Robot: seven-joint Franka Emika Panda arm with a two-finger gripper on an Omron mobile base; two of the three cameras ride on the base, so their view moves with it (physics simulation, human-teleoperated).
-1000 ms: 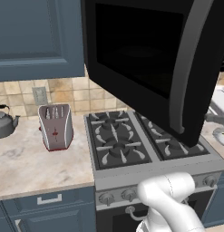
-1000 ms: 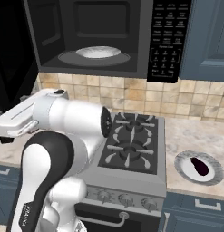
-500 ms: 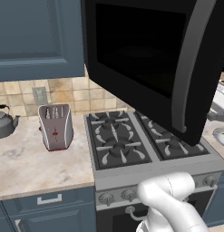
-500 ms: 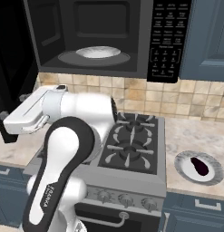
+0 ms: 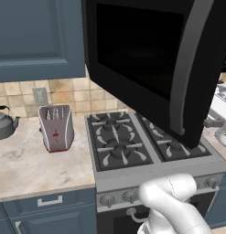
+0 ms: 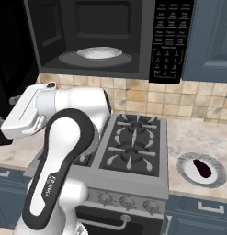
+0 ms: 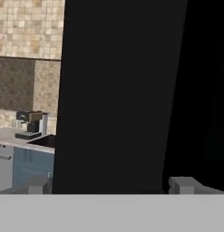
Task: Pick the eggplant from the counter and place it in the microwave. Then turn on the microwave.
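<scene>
So my fingers (image 7: 109, 185) are spread wide and empty, facing the open microwave door (image 7: 118, 90), while the eggplant (image 6: 202, 169) sits way off right on the tabletop (image 6: 197, 135).

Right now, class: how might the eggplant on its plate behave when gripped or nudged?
The eggplant looks small and rounded, so it would probably roll if nudged. Its smooth dark skin may slip between fingers. Lying loose on the plate, it likely lifts easily.
</scene>
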